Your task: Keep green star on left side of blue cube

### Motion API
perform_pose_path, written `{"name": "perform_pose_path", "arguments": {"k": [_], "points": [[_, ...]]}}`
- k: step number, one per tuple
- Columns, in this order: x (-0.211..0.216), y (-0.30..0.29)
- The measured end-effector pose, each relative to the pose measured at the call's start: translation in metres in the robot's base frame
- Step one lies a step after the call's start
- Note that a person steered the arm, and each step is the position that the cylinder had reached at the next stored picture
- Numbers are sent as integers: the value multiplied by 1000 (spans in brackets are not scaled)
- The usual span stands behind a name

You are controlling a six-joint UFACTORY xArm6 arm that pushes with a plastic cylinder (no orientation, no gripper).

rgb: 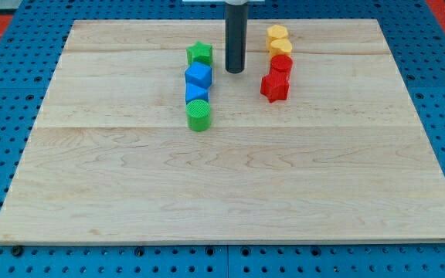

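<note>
The green star (200, 53) lies near the board's top, just above the blue cube (198, 75) and touching or nearly touching it. A second blue block (196, 94) sits right below the cube, and a green cylinder (198, 115) below that, making a short column. My tip (235, 71) stands to the right of the green star and the blue cube, a small gap away, touching neither.
Two yellow blocks (278, 38) sit at the view's top right of the tip. A red cylinder (282, 64) and a red star (274, 86) sit below them. All lie on the wooden board (230, 185), framed by a blue pegboard.
</note>
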State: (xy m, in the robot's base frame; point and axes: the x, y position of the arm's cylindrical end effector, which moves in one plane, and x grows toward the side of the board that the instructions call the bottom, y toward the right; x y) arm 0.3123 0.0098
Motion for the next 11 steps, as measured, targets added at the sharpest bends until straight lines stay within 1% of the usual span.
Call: {"name": "perform_pose_path", "arguments": {"k": [1,2,3,5,7,8,9,10,11], "points": [[-15,-5],[-20,-33],[-20,-74],[-21,-76],[-72,-86],[-36,-117],[3,-99],[-53,-116],[-44,-119]]}}
